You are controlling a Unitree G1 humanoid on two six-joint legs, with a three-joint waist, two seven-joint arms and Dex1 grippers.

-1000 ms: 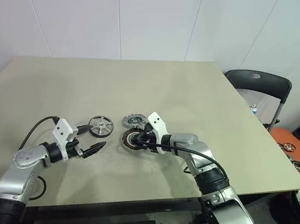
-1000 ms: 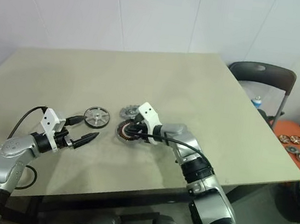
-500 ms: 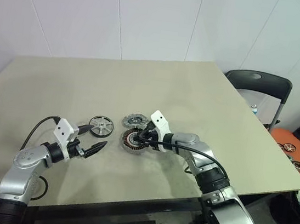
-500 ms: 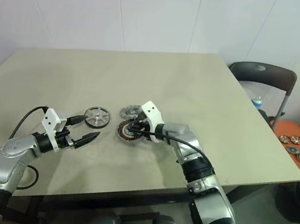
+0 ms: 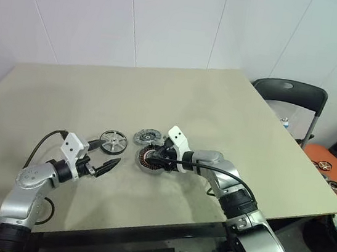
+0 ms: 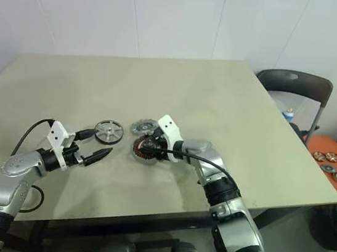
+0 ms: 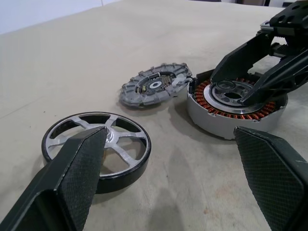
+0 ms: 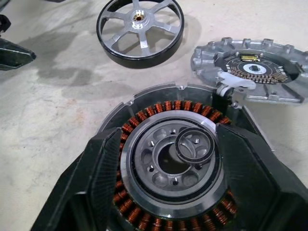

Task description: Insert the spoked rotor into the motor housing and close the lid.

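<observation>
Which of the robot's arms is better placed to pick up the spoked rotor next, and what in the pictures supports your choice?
Probably the left. The left gripper, open, sits just short of the spoked rotor lying flat on the table. The right gripper is over the motor housing, farther from the rotor.

1. I see the spoked rotor (image 8: pixel 139 25), shiny silver with a black rim.
2. The motor housing (image 8: pixel 169 159) has orange-brown coils around a silver middle.
3. Next to the motor housing, the lid (image 8: pixel 250 70) is grey with a dark ring inside.
4. The table (image 5: pixel 160 94) is plain tan.
</observation>
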